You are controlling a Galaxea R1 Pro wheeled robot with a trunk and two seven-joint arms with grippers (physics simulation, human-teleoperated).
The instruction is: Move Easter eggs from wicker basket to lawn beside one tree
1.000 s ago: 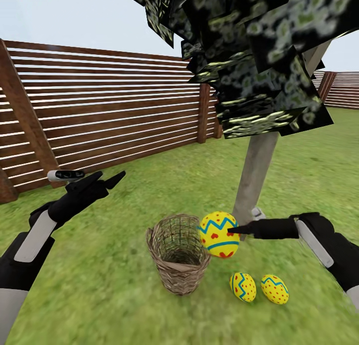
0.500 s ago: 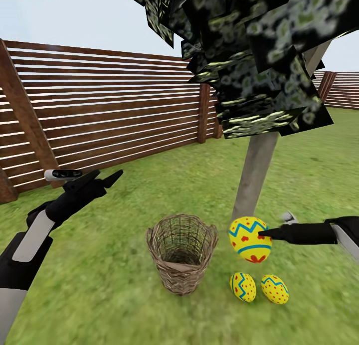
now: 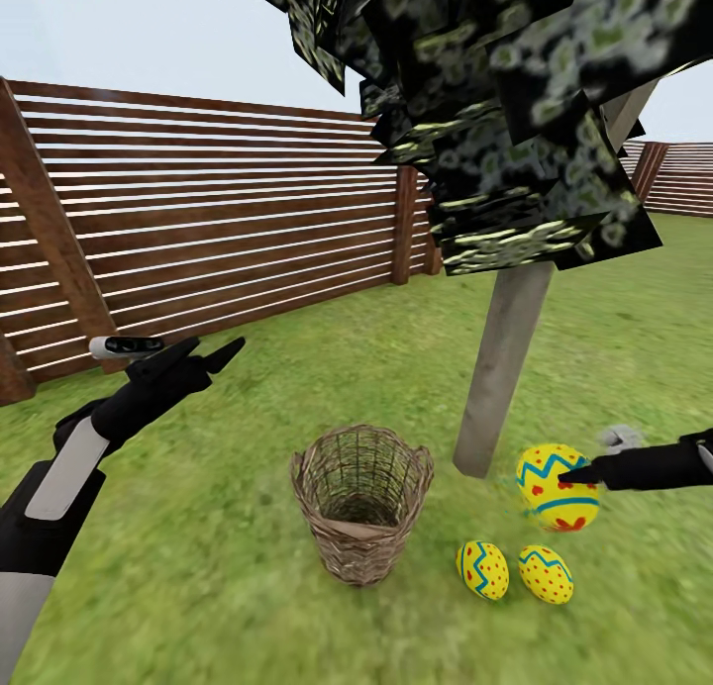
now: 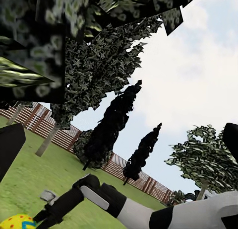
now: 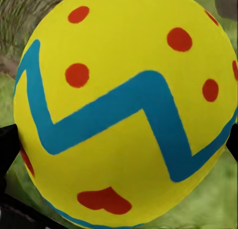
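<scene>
Right gripper pinching the third yellow zigzag-banded egg well above the green lawn, pale grey trunk beside it, two laid eggs directly below-near, so straight down.

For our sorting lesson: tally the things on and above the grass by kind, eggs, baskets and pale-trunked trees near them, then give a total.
Easter eggs: 3, one held in the right pincer, two lying on the lawn
Wicker basket: 1
Tree: 1
Total: 5
</scene>
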